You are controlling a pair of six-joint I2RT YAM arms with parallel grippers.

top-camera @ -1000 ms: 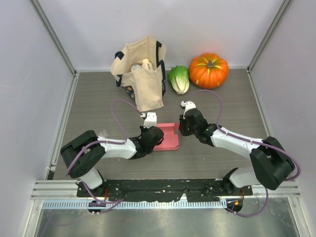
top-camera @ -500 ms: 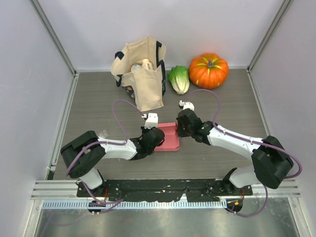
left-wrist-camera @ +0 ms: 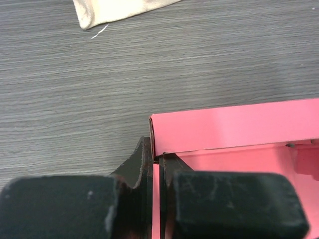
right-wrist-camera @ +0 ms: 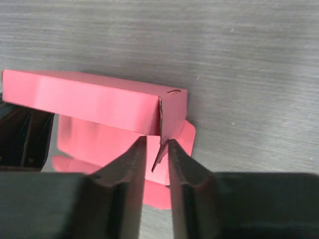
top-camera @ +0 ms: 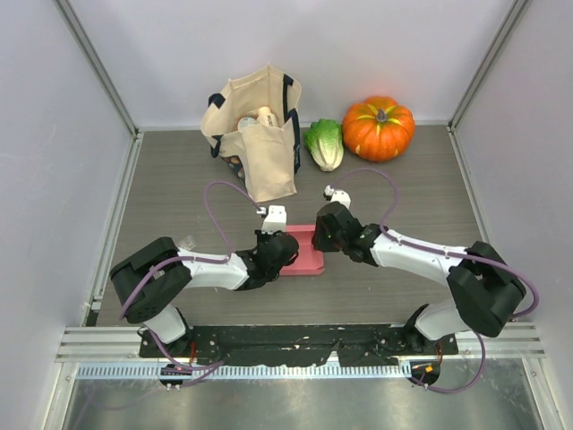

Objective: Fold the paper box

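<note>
The pink paper box (top-camera: 307,257) lies partly folded between my two grippers, with its far wall standing up. My left gripper (top-camera: 285,248) is shut on the box's left end wall; in the left wrist view a thin card edge is pinched between its fingers (left-wrist-camera: 158,162), next to the raised wall (left-wrist-camera: 234,127). My right gripper (top-camera: 323,236) is at the box's right end. In the right wrist view its jaws (right-wrist-camera: 157,149) stand a narrow gap apart with the loose end flap (right-wrist-camera: 160,152) between them, beside the box corner (right-wrist-camera: 172,112).
A beige tote bag (top-camera: 255,134) with groceries stands at the back; its corner shows in the left wrist view (left-wrist-camera: 114,10). A napa cabbage (top-camera: 325,143) and an orange pumpkin (top-camera: 379,127) lie at the back right. Metal frame rails border the table.
My right gripper has moved left onto the box's right end, and its jaws now straddle the end flap. The left gripper keeps its hold and has barely moved.
</note>
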